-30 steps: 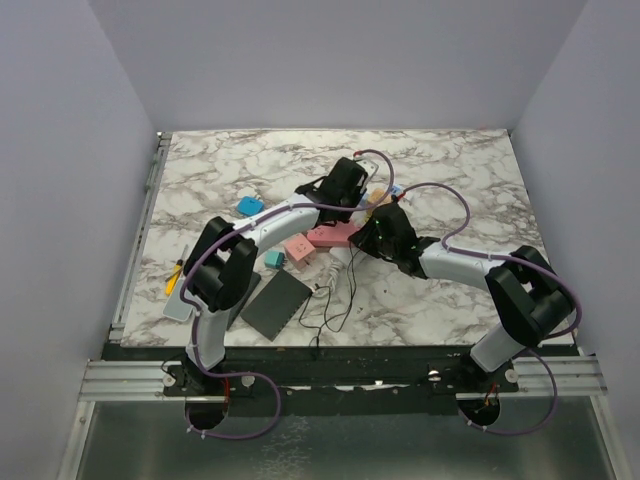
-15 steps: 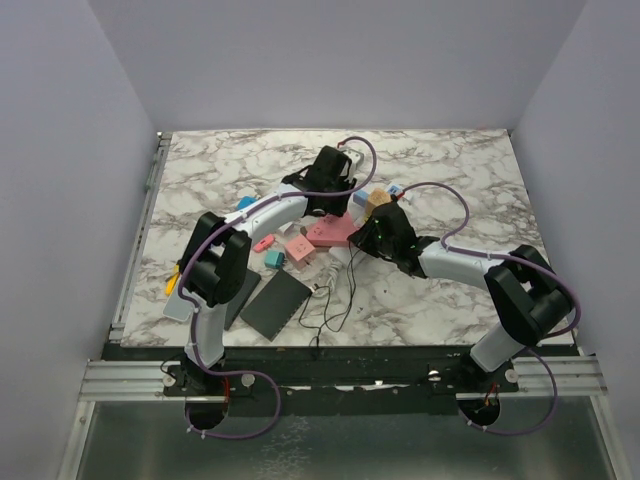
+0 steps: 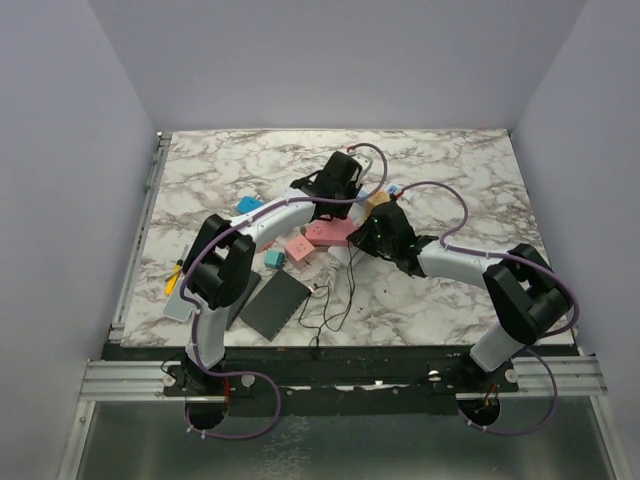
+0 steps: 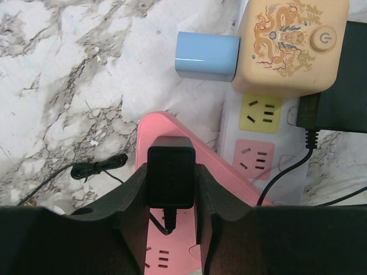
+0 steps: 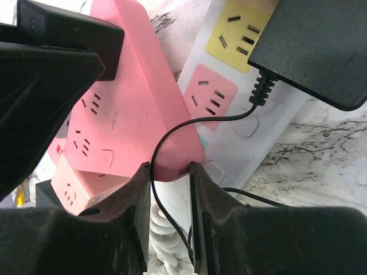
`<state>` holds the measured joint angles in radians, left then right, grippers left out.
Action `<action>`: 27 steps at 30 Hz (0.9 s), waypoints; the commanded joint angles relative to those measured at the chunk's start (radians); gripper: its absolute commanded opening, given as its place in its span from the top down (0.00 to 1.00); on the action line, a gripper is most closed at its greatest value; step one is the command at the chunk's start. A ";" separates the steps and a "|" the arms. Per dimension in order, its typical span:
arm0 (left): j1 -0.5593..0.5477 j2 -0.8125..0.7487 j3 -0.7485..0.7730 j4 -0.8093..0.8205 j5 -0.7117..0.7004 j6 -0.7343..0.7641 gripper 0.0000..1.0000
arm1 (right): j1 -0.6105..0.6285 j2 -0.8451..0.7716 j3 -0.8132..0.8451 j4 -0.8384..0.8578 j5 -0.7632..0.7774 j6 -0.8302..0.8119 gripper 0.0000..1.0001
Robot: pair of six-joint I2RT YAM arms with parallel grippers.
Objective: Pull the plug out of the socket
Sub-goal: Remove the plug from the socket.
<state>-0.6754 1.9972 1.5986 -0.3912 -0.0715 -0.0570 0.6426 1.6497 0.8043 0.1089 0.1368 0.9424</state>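
My left gripper (image 4: 171,167) is shut on a black plug (image 4: 170,186), whose thin cord (image 5: 172,132) trails down toward me. The plug sits over a pink power strip (image 4: 155,132) that lies slanted across the white socket (image 4: 252,137). I cannot tell whether its prongs still sit in the pink strip. My right gripper (image 5: 169,167) is shut on the rounded end of the pink power strip (image 5: 126,109), with the cord running along its left finger. In the top view both grippers (image 3: 340,185) (image 3: 375,232) meet at mid-table.
On the white socket (image 5: 229,137) sit a beige adapter (image 4: 289,46), a blue plug (image 4: 206,56) and a black adapter (image 5: 315,46). A flat black pad (image 3: 275,303), teal blocks (image 3: 249,206), a pink cube (image 3: 298,248) and a yellow-handled tool (image 3: 173,275) lie to the left.
The left gripper swung slightly left with the plug, then came back to the right. The pink strip shifted a little with it. Both grips stay the same.
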 commanded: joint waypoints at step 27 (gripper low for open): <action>0.072 0.031 0.037 -0.020 0.373 -0.166 1.00 | 0.040 0.211 -0.102 -0.433 -0.071 -0.094 0.71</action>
<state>-0.5953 1.9995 1.6062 -0.4007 0.0990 -0.1192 0.6426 1.6653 0.8165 0.1177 0.1257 0.9424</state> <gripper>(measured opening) 0.340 0.294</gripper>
